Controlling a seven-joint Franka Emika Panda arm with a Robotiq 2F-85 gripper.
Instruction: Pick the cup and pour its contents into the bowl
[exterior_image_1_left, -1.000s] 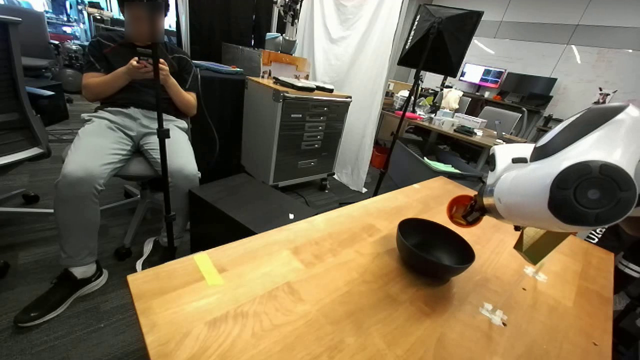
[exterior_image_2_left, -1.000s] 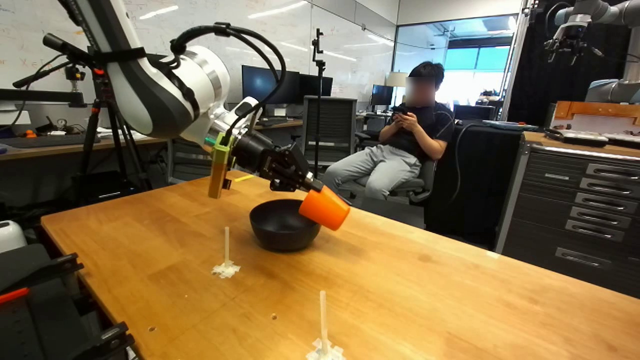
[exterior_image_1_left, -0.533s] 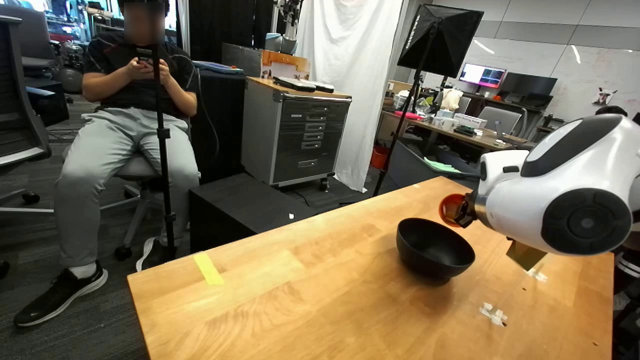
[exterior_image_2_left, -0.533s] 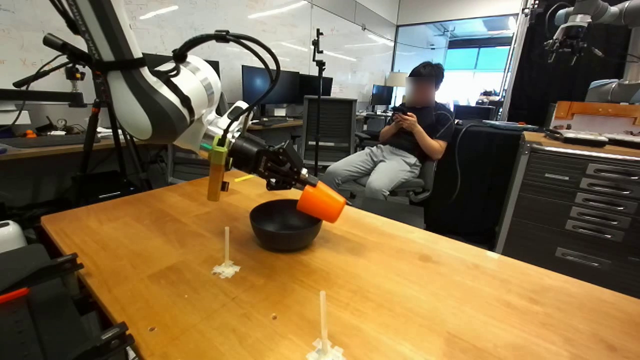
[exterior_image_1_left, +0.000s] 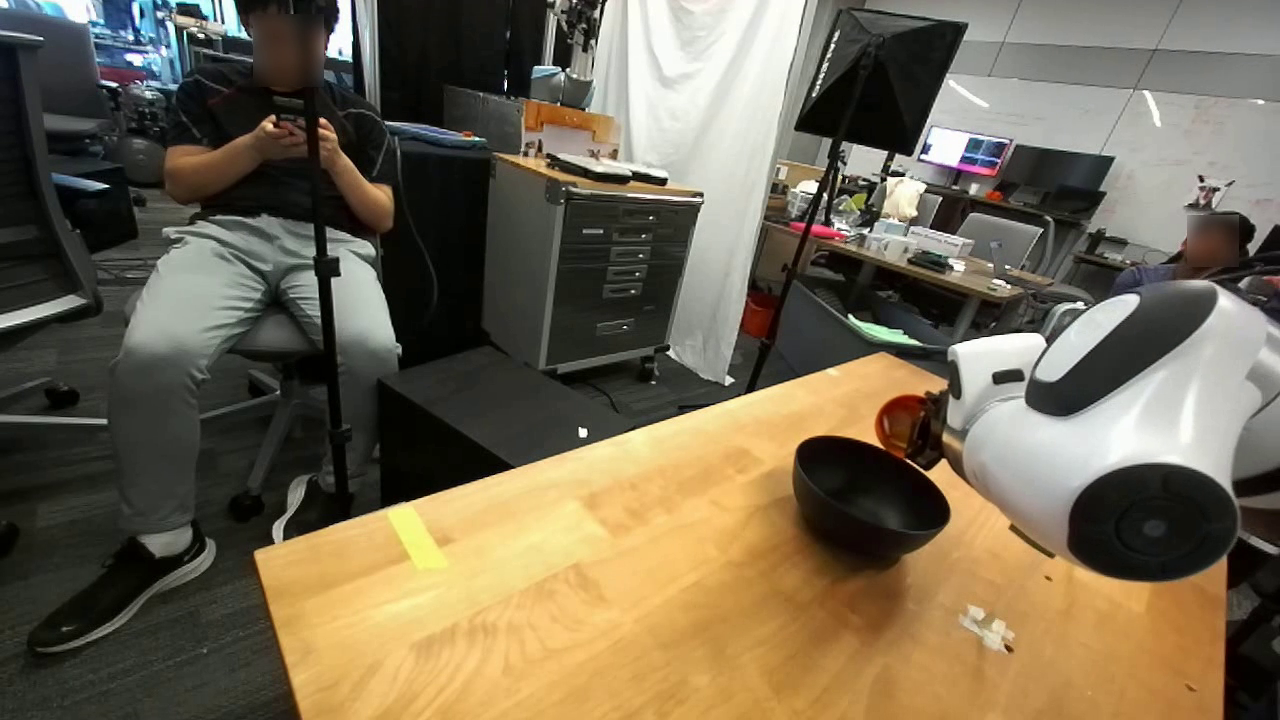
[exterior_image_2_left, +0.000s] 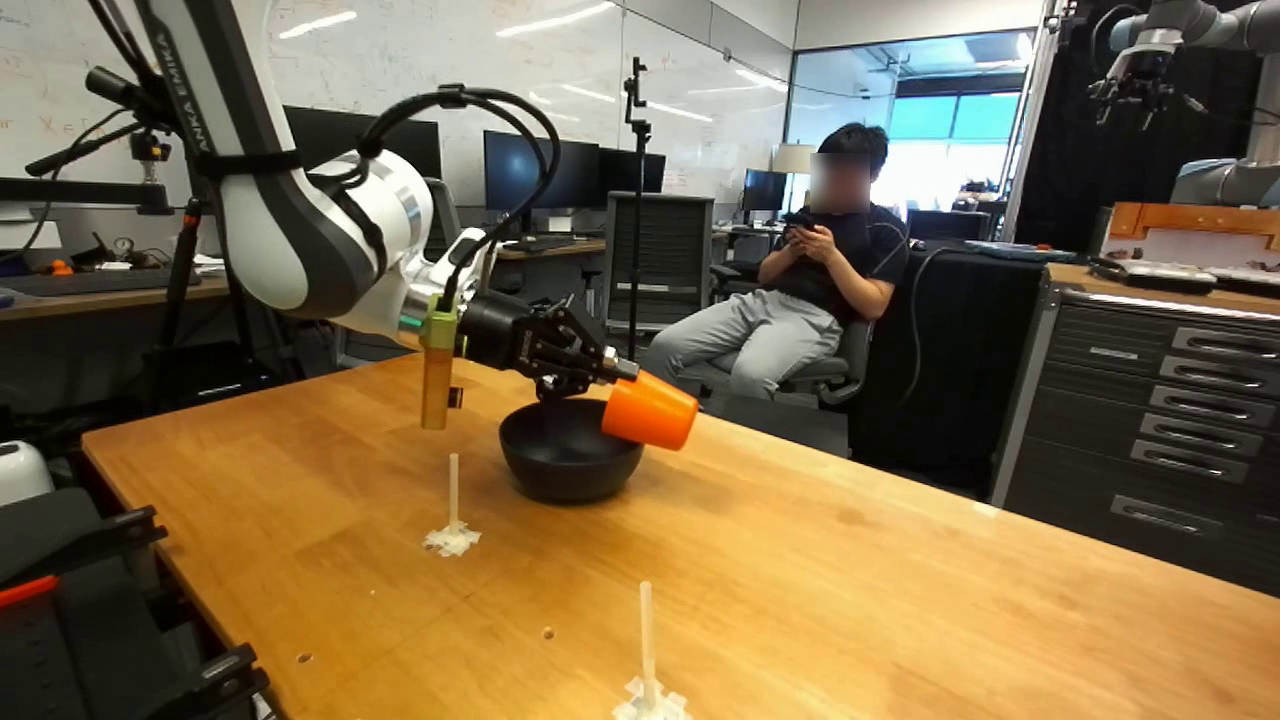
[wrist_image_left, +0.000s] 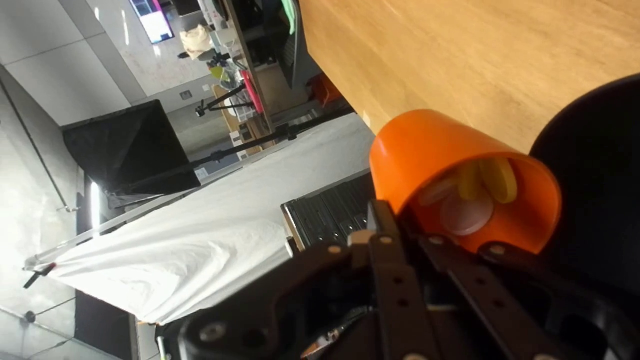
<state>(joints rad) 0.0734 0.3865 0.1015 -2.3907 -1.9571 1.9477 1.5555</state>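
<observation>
Against the earlier frame, the arm (exterior_image_1_left: 1150, 420) is lowered, the cup (exterior_image_2_left: 652, 410) is tipped nearer to level, and the bowl (exterior_image_1_left: 840, 515) is left in place. A second person (exterior_image_1_left: 1215, 245) is uncovered above the arm in an exterior view.

The gripper (exterior_image_2_left: 622, 370) is clamped on the cup at its rim. The cup is held clear of the table (exterior_image_1_left: 620, 610), laid over on its side, with its mouth turned toward the arm and its base a little lower than its mouth. Part of the bowl's rim is covered by the cup in an exterior view; whether the two are touching cannot be told.

The contents (wrist_image_left: 465, 217) are seen in the wrist view as yellow and pale pieces, lodged inside the cup; finer detail is lost to blur. The bowl is set upright on the table, just beside the cup.

A yellow tape strip (exterior_image_1_left: 417, 537) is stuck down near the table's edge, well apart from the bowl. Two pale rods (exterior_image_2_left: 454, 490) are fixed upright with white tape (exterior_image_2_left: 455, 540). A seated person (exterior_image_2_left: 825, 275) is seen in both exterior views, a dark device (exterior_image_2_left: 798, 221) held in both hands. Beyond the table, a drawer cabinet (exterior_image_1_left: 620, 270), a white curtain (exterior_image_1_left: 700, 150) and a softbox (exterior_image_1_left: 880, 85) are seen.
</observation>
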